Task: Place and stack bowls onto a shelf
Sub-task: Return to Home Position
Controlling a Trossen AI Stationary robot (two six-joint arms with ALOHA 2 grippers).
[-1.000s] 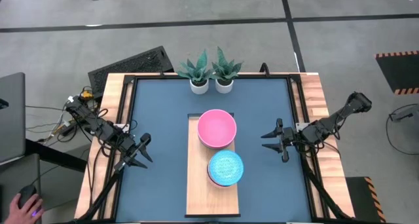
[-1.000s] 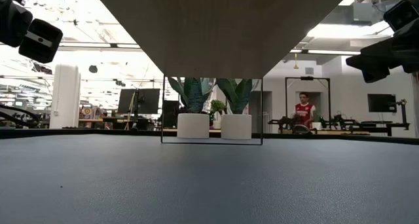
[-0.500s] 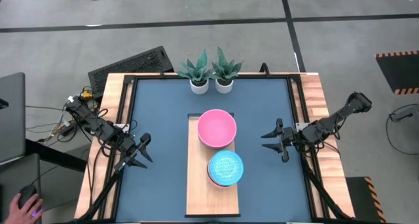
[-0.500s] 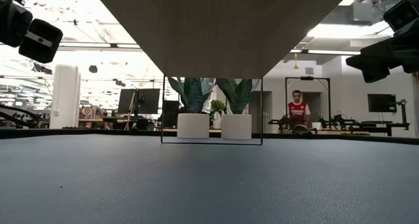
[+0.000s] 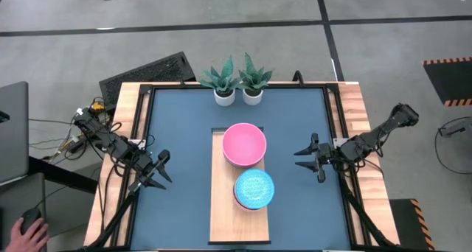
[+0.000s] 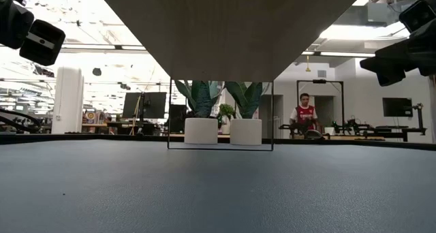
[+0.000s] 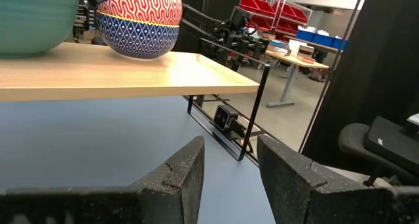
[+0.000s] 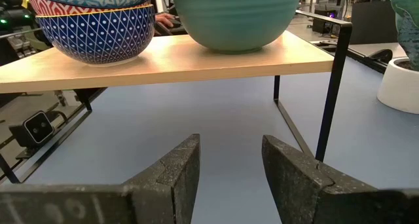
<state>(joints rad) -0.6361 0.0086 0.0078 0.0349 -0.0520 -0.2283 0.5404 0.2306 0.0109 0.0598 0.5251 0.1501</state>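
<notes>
Two stacks sit on the shelf point(image 5: 221, 215). From above, the pink bowl point(image 5: 244, 144) hides a teal bowl point(image 8: 236, 14), and the light-blue bowl point(image 5: 254, 188) hides a red bowl point(image 7: 141, 8) and a dark-blue bowl point(image 7: 137, 37). The left gripper point(image 5: 162, 171) and right gripper point(image 5: 307, 162) flank the shelf, fingers parted, empty.

From low camera, underside of shelf point(image 6: 231, 28) hid every bowl. From above, light blue patterned bowl point(image 5: 254, 187) covered stack beneath, only thin rim showing. In wrist views, teal bowl point(image 7: 29, 21) was cut off at frame edge, its top unseen. Person's hand point(image 5: 26, 236) cropped at corner.
</notes>
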